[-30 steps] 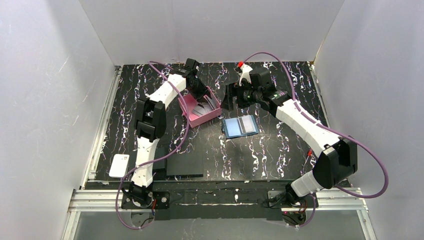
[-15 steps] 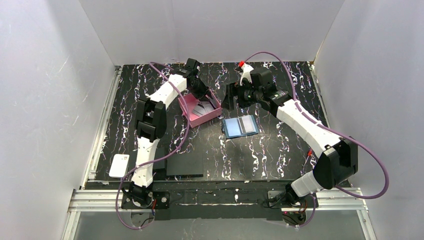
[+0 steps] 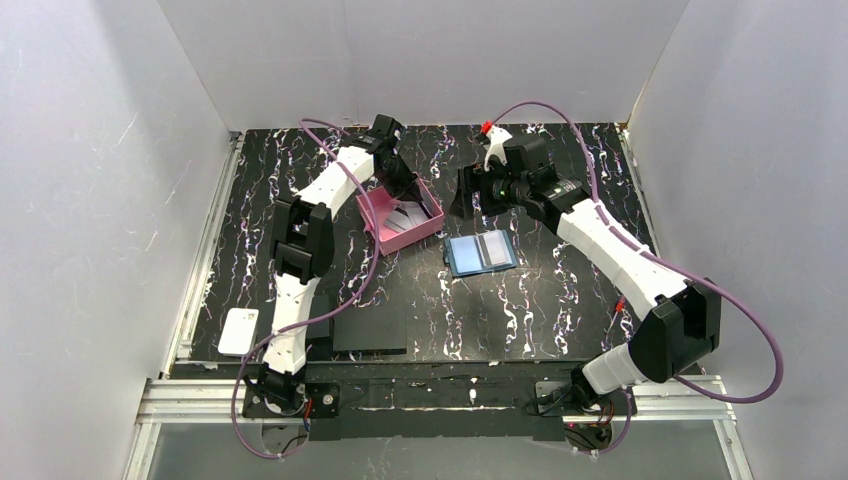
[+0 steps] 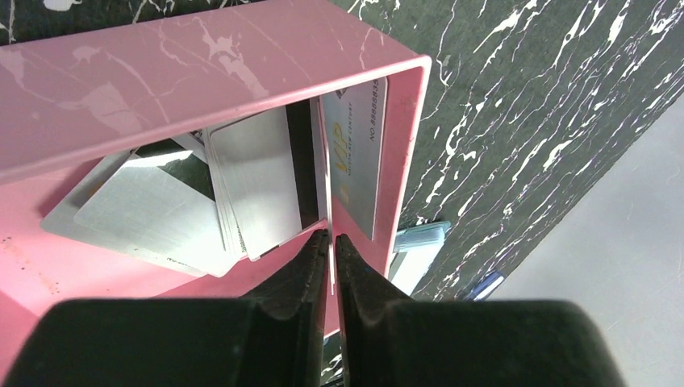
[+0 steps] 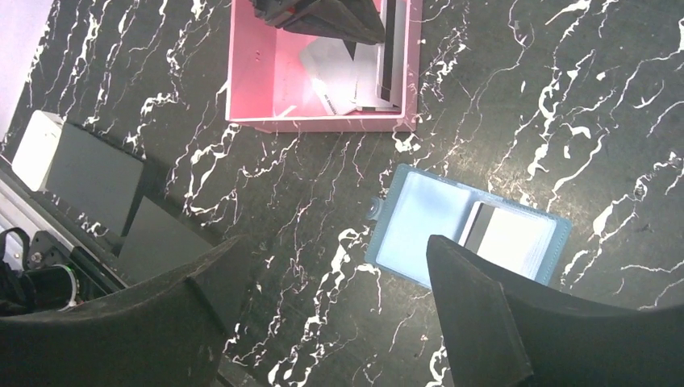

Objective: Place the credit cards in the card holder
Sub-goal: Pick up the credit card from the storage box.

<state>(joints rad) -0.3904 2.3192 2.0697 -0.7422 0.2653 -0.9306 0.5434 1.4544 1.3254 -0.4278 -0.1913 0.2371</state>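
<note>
The pink box sits far back on the desk (image 5: 565,81) with bare marbled surface around it and a blue case (image 5: 419,230) near one corner. The left pincer (image 4: 329,240) is inside the box, clenched on one credit card (image 4: 324,201) standing on edge close to an end wall. Other credit cards (image 4: 250,185) lie flat within. The right pincer (image 5: 332,242) hangs released above the blue case.

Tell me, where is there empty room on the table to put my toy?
Bare black marbled tabletop lies nearer than the flat blue hinged case, right of the flat black pads. Crowded: the pink open-topped box holding pale cards, one pinched by the left gripper.
</note>
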